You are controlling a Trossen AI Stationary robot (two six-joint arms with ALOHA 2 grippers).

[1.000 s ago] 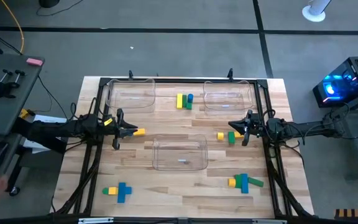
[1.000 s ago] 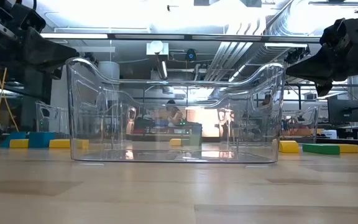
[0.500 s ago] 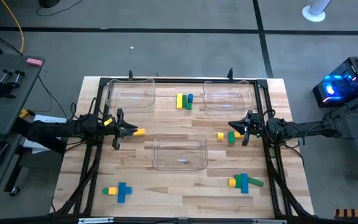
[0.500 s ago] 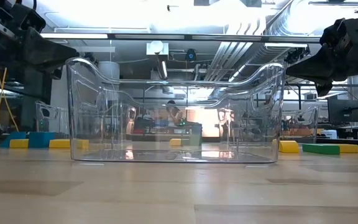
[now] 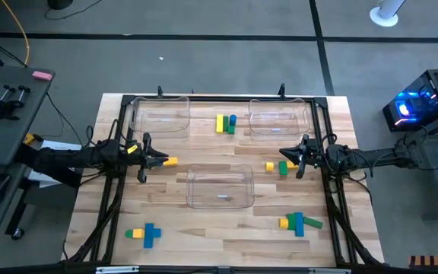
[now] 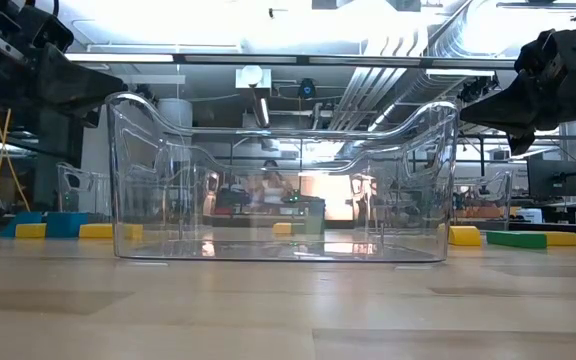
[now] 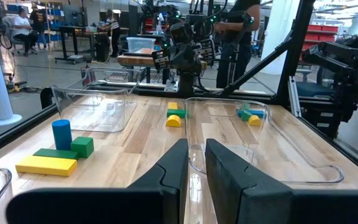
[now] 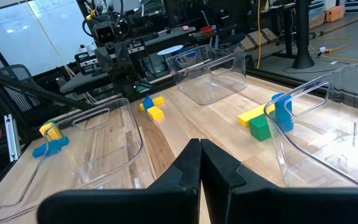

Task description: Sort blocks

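Blocks lie in small groups on the wooden table. A yellow, blue and green group (image 5: 225,123) is at the far middle, also visible in the left wrist view (image 7: 61,149). Yellow and green blocks (image 5: 277,166) lie by my right gripper (image 5: 299,161), which is shut and points level toward the table's middle (image 8: 199,144). A yellow block (image 5: 170,161) lies just beyond my left gripper (image 5: 156,160). That gripper is level, with a narrow empty gap between its fingers (image 7: 196,146). More blocks lie near left (image 5: 144,234) and near right (image 5: 300,223).
Three clear plastic trays stand on the table: far left (image 5: 158,118), far right (image 5: 280,120) and in the middle (image 5: 219,186). The middle one fills the low view (image 6: 283,180). A black frame (image 5: 204,97) runs round the table's edges. Bare wood lies along the near edge between the two near groups.
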